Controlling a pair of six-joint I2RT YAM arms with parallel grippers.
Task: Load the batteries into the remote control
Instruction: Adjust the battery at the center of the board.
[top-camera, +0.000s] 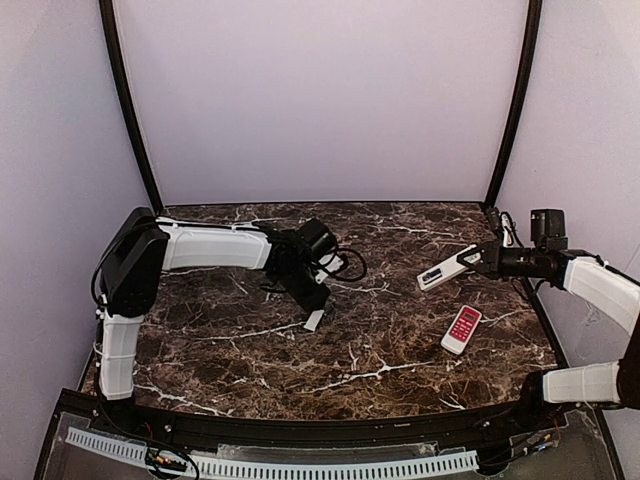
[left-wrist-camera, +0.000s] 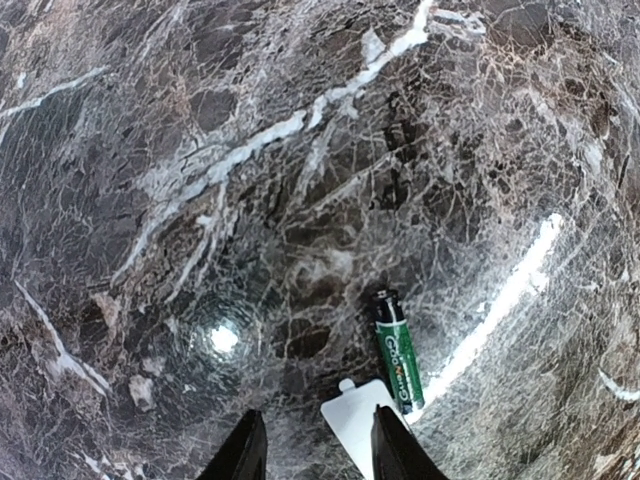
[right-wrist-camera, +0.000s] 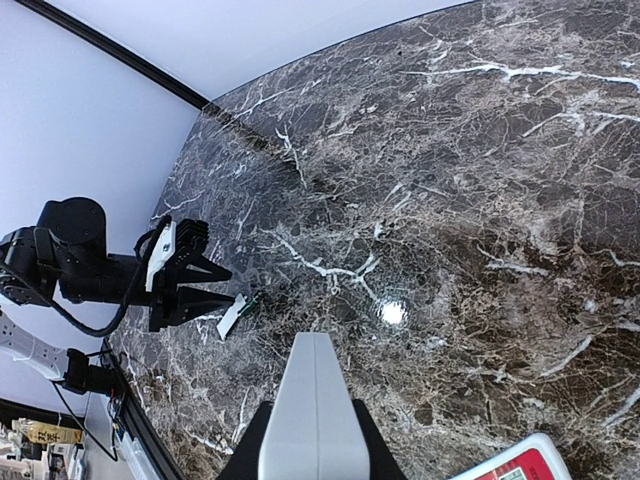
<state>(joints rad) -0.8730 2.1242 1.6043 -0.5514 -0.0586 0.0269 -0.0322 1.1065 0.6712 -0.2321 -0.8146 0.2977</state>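
Observation:
The long white remote control hangs above the table at the right, with my right gripper shut on one end. In the right wrist view its pale body juts forward from between the fingers. One slim green-wrapped battery lies on the marble near the table's middle. Beside it lies a small white cover piece, partly under one finger. My left gripper hovers low over them, open, with nothing between its fingers. From the right wrist I see that gripper with the cover at its tips.
A shorter red-and-white remote lies on the table below the held remote, its corner showing in the right wrist view. A black cable loops behind the left wrist. The marble table is ringed by pale walls and black posts.

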